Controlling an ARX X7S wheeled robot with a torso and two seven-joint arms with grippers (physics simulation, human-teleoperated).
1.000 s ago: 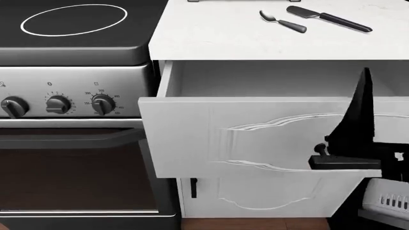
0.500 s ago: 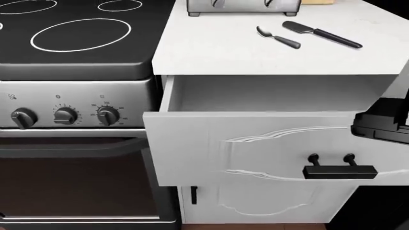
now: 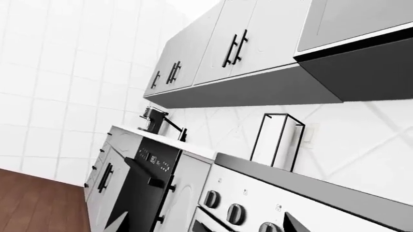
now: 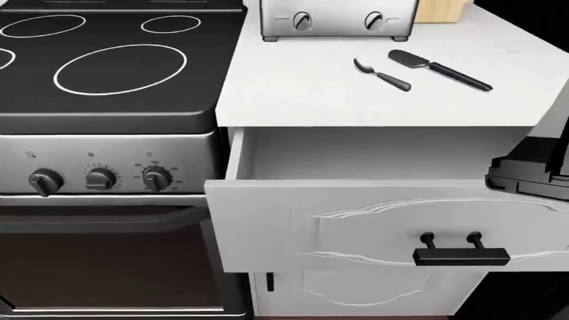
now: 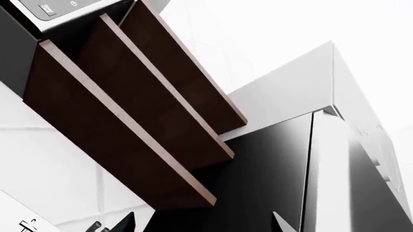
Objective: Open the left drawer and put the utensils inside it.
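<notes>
**Grippers off the drawer, utensils on the counter**

Right gripper (image 4: 532, 175) shows only as a black shape at the right edge of the head view, level with the top of the drawer front; whether its jaws are wide or narrow cannot be told. In the right wrist view two dark finger tips (image 5: 123, 223) poke in at the lower edge with a gap between them, aimed at brown wooden shelves (image 5: 129, 116) and nothing held. The left gripper is outside the head view; its wrist camera shows two dark tips (image 3: 293, 224) at the bottom edge, facing a run of white cabinets (image 3: 213, 43).

Just left of the right gripper, the left drawer (image 4: 356, 220) stands pulled out in the lower middle of the frame, its plain white inside showing, its black handle (image 4: 460, 253) untouched. Above it, on the white counter (image 4: 294, 87), the spoon (image 4: 382, 74) and the spatula (image 4: 438, 69) lie side by side, near each other, in the upper right. A toaster (image 4: 338, 19) sits behind them; the stove (image 4: 106, 73) fills the left.
</notes>
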